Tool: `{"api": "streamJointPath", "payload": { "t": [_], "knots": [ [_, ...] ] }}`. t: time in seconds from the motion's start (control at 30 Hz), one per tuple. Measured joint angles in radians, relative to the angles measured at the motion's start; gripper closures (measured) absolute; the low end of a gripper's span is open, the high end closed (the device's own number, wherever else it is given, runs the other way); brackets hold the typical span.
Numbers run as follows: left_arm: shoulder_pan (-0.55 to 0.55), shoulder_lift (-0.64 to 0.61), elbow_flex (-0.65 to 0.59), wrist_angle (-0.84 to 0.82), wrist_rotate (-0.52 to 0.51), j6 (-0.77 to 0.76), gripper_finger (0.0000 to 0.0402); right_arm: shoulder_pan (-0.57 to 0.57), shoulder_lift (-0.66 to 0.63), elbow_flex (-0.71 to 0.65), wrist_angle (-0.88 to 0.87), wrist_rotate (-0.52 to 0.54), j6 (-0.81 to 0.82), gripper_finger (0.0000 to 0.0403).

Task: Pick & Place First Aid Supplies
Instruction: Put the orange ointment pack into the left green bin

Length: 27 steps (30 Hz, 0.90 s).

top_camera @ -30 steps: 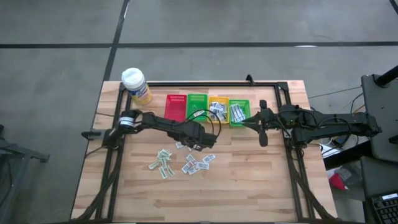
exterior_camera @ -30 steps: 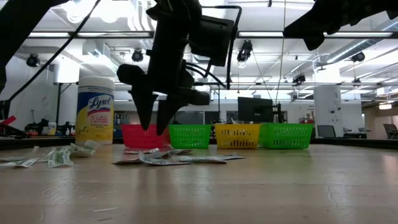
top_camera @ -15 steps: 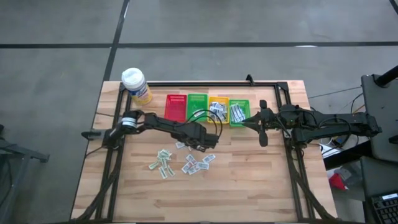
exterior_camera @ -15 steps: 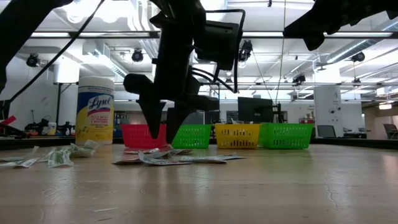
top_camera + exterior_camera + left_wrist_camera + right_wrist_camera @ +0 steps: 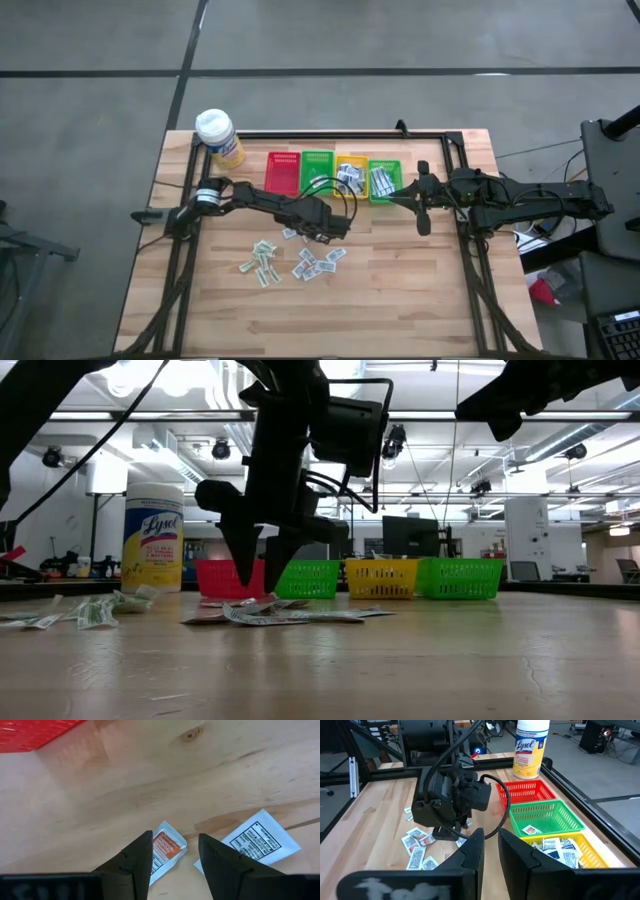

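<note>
Small white first aid packets (image 5: 300, 262) lie loose on the wooden table (image 5: 400, 290), in front of a row of baskets. My left gripper (image 5: 318, 235) points down over the far edge of that heap, open, its fingertips (image 5: 258, 582) close above the table. In the left wrist view an orange-printed packet (image 5: 165, 847) lies flat between the two fingers, which stand on either side of it; a second packet (image 5: 260, 840) lies beside it. My right gripper (image 5: 491, 837) hangs at the table's right, well above it, its fingers a narrow gap apart and holding nothing.
Behind the packets stand a red basket (image 5: 283, 175), a green basket (image 5: 317, 172) with one packet, and a yellow basket (image 5: 350, 175) and another green basket (image 5: 385, 180), both with packets. A yellow bottle (image 5: 218, 137) stands at the far left corner. Bare wood lies toward the near edge.
My left gripper has sunk a little toward the packets, still open, and has then held still. The packets have not moved.
</note>
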Motion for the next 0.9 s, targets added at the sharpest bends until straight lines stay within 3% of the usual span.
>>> {"api": "streamJointPath", "payload": {
  "t": [0.3, 0.57, 0.9],
  "knots": [
    [0.0, 0.0, -0.003, 0.004, 0.019, -0.038, 0.0241, 0.0, 0.0, 0.0, 0.0, 0.0, 0.0, 0.0351],
    [0.003, -0.006, -0.097, 0.071, 0.087, -0.083, 0.0241, 0.0, 0.0, 0.0, 0.0, 0.0, 0.0, 0.0351],
    [0.006, -0.007, -0.127, 0.11, 0.088, -0.097, 0.0241, 0.0, 0.0, 0.0, 0.001, 0.0, 0.001, 0.0351]
  ]
}}
